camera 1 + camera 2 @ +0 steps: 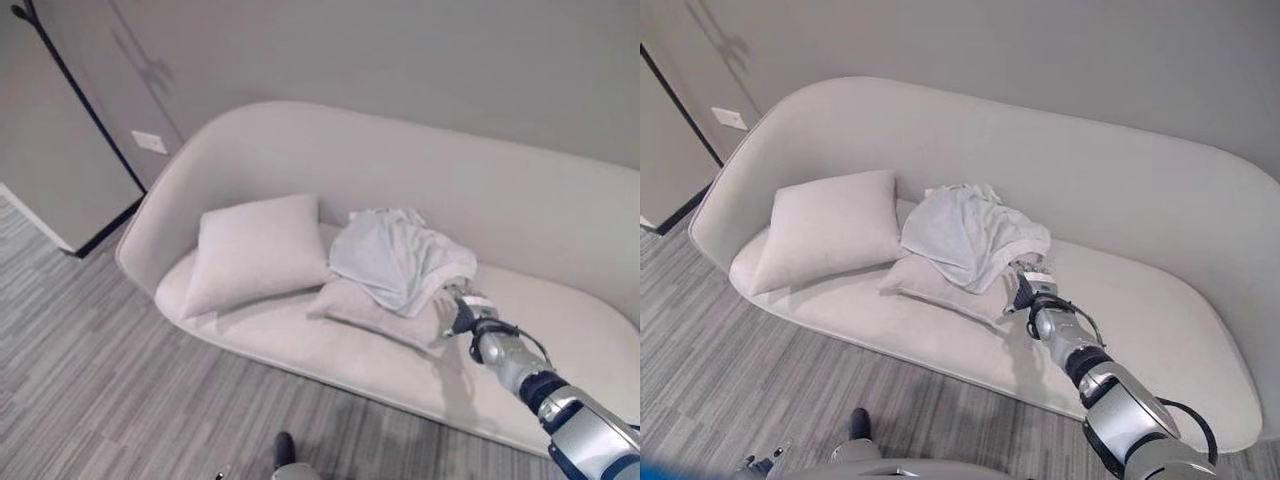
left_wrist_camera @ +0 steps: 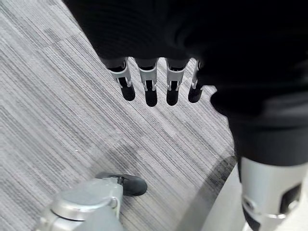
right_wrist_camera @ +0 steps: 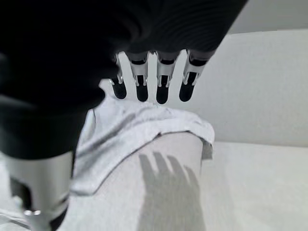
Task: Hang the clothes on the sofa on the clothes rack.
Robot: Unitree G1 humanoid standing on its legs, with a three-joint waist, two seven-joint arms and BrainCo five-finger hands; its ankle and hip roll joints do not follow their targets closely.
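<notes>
A white garment (image 1: 395,255) lies crumpled over a flat cushion (image 1: 365,308) in the middle of a pale beige sofa (image 1: 300,150). My right hand (image 1: 462,310) reaches in from the lower right and sits at the garment's lower right edge, beside the cushion. In the right wrist view its fingers (image 3: 162,79) are straight and open, with the garment (image 3: 130,130) just past them and nothing held. My left hand (image 2: 149,82) hangs open over the striped grey carpet (image 2: 57,96), its fingers straight and holding nothing.
A second, plumper cushion (image 1: 255,250) leans at the sofa's left end. Bare seat (image 1: 560,330) stretches to the right of the garment. A grey panel with a black edge (image 1: 85,110) stands left of the sofa, and a white wall plate (image 1: 149,141) is beside it.
</notes>
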